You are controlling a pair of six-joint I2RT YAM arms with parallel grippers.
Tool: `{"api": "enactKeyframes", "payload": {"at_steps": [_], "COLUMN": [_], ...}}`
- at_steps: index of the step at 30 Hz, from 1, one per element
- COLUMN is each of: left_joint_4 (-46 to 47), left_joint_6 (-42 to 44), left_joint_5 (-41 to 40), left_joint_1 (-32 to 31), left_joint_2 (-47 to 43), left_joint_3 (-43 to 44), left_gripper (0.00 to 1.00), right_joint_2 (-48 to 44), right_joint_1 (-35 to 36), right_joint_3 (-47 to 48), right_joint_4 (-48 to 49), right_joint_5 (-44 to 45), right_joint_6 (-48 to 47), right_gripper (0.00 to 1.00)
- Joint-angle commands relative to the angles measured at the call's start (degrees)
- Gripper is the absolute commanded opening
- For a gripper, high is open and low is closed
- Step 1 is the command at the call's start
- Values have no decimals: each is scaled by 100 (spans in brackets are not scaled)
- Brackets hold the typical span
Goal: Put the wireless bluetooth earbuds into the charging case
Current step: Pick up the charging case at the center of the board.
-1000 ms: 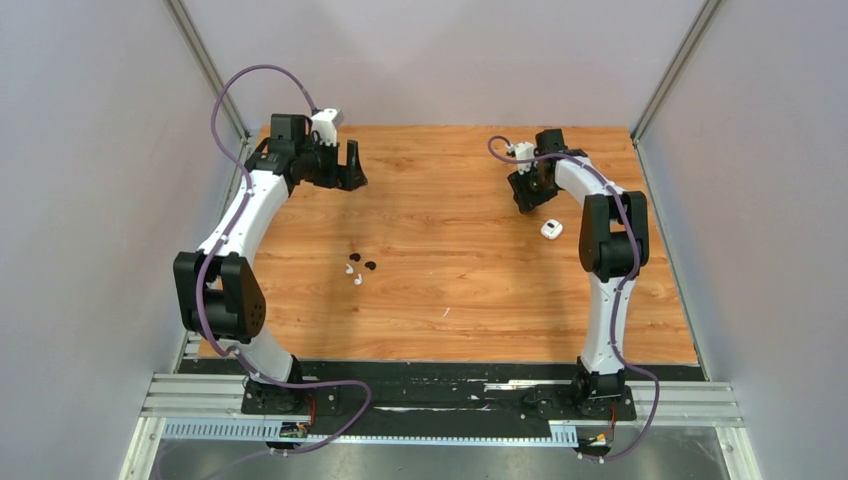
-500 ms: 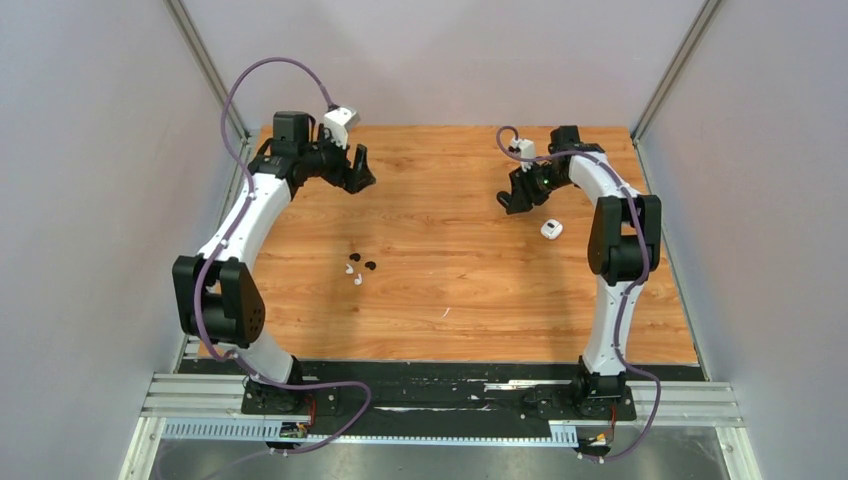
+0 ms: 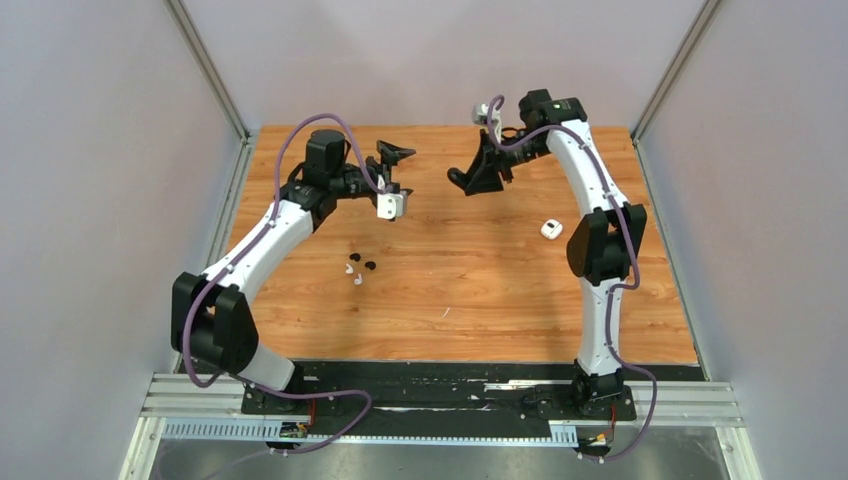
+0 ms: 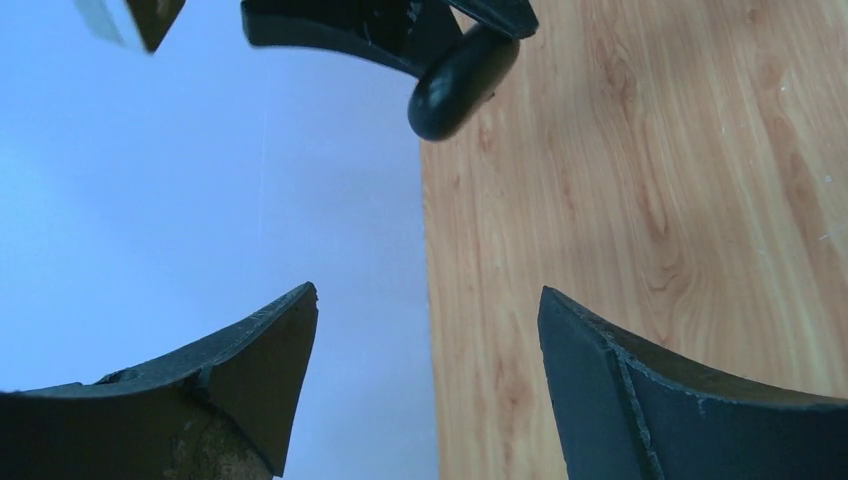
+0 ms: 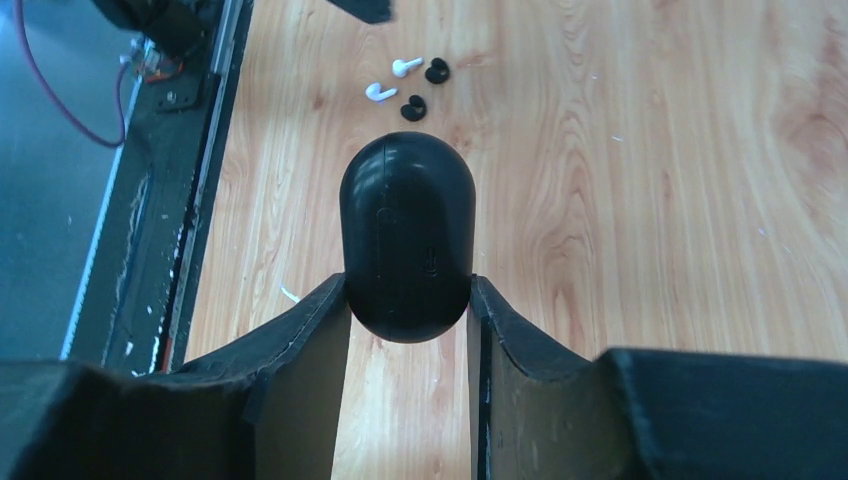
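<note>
My right claw (image 5: 408, 290) is clamped on the black charging case (image 5: 406, 235), a finger pressed to each side and its rounded end sticking out past the tips; the lid looks closed. My left claw (image 4: 428, 295) stands wide apart and empty, with that same case ahead of its tips, not touching. Beyond the case's free end, down on the wooden table (image 3: 480, 290), lie the white earbuds (image 5: 381, 92) and black earbuds (image 5: 412, 108), clustered together. A small white case (image 3: 551, 229) sits to the right of my right claw.
</note>
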Motion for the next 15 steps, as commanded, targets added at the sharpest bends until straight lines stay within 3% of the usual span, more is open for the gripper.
{"api": "enactKeyframes", "payload": {"at_steps": [1,4,10,15], "left_joint_4": [236,-144,-1142,-2348], "left_joint_6": [1401,2139,2842,3621], "left_joint_5": [876,1186,1635,1687], "left_joint_1": [-12,-60,-206,-309], "left_joint_2": [293,431,695,1079], "left_joint_3": [422,547,908,1559], "left_gripper": [85,76,67,65], "right_joint_2": [-150,-199,-301,-318], "right_joint_1": [331,483,596,640], "right_joint_3": [13,-34,-137,-7], "right_joint_4": [-425,-426,-398,-181], "right_joint_5": [241,397,564,509], "right_joint_6": [-1314,-1385,-1436,-1196], "right_gripper": [2,2,2,2]}}
